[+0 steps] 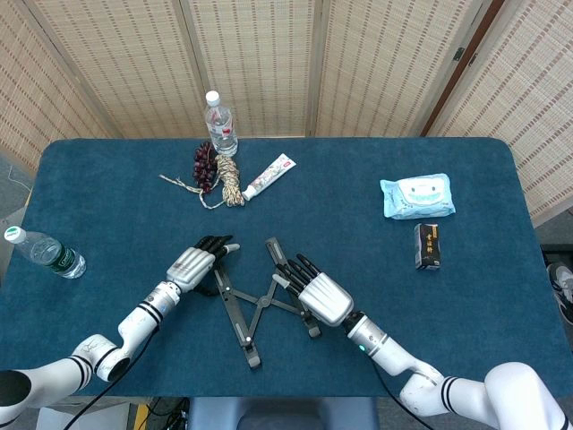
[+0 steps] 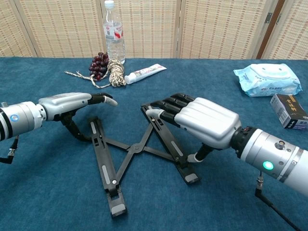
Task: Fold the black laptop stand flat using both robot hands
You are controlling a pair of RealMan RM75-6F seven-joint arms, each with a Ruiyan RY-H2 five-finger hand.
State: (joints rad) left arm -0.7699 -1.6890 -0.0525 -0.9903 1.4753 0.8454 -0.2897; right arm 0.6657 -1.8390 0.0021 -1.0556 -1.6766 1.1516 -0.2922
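The black laptop stand (image 1: 258, 300) lies spread in an X on the blue desk (image 1: 376, 269), near its front edge. The right hand (image 1: 315, 291), at the stand's 3 o'clock, rests extended fingers over the right rail, holding nothing. At 9 o'clock, the left hand (image 1: 195, 263) is beside the left rail's far end, fingers extended, empty.

Matt black laptop stand (image 2: 134, 149) on napped blue table cloth (image 2: 48, 192); glossy silver hand (image 2: 202, 120) shells.
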